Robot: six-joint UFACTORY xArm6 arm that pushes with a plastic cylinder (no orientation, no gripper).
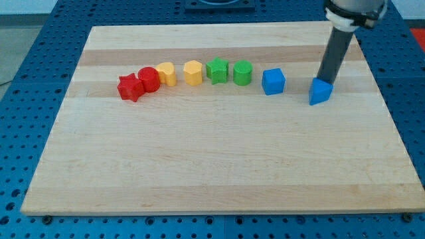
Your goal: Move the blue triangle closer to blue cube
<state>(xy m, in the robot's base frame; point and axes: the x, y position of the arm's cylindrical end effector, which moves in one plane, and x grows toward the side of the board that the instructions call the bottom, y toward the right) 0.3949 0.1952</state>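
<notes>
We had our tool, a plain rod with nothing to open or close, standing with my tip (325, 79) at the upper right of the frame, touching the back of the blue triangle (319, 92). The blue cube (273, 81) was near, to its left on the tabletop (212, 166), with a gap between them. We judged the push toward the cube mostly not done.
</notes>
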